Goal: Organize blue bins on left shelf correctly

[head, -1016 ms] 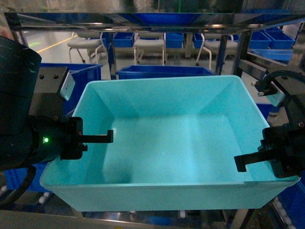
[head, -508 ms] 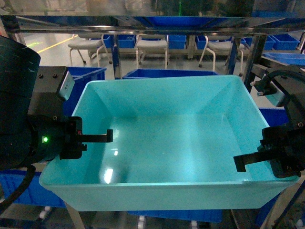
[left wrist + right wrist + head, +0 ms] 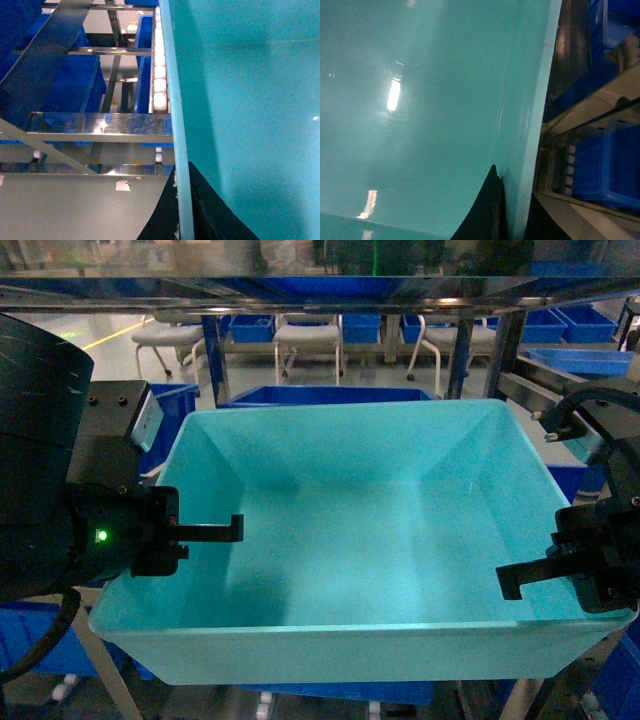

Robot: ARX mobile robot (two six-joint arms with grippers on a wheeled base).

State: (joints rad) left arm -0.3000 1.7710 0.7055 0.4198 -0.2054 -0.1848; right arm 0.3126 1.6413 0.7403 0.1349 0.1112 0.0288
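Turquoise bin [image 3: 370, 530] carried level between both arms, ready for the steel shelf [image 3: 100, 125]. Left gripper [image 3: 205, 532] clamped over the left rim, right gripper [image 3: 530, 575] apparently likewise opposite, sharing the load.

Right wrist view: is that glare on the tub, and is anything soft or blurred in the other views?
Right wrist view: bright glare streaks on the glossy inside of the turquoise tub. Left wrist view: sharp, with a reflection on the steel shelf bar. Head view: background chairs soft and dim; the left claw throws a dark shadow on the tub wall.
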